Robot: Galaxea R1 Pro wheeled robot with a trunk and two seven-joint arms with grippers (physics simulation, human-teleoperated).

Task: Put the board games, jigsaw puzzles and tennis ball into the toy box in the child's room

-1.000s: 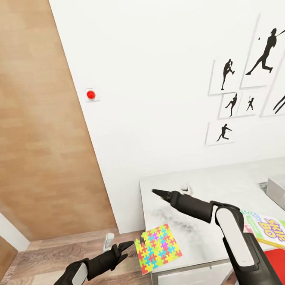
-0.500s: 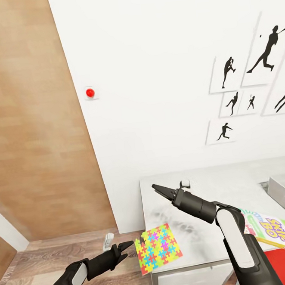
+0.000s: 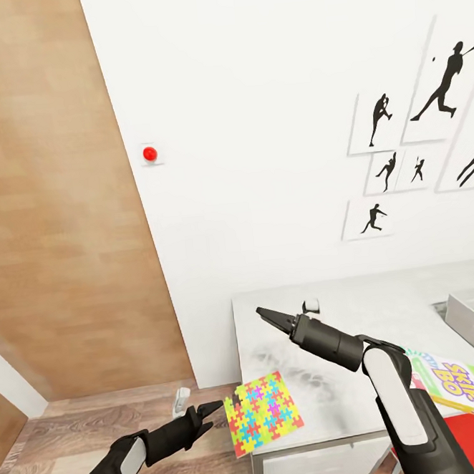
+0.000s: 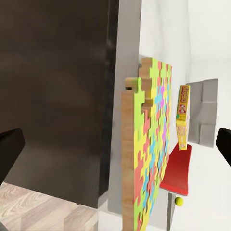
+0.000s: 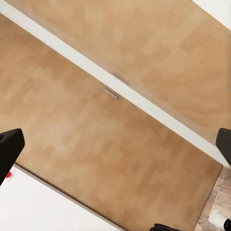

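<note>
Right gripper [image 3: 264,312] crept slightly right above the table [image 3: 386,296]; puzzle [image 3: 263,413] unmoved.
Toy box [image 3: 466,321] at right edge, contents unclear; left gripper [image 3: 212,408] and right spread, empty.

The toy box [image 3: 466,321] and a board game [image 3: 458,383] are cut by the frame edge; box contents perhaps another game.

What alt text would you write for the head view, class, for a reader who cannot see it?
A colourful jigsaw puzzle overhangs the near corner of a white table, with the open left gripper just beside it. The right gripper hovers above the table; a Skip-Bo board game lies at right.
</note>
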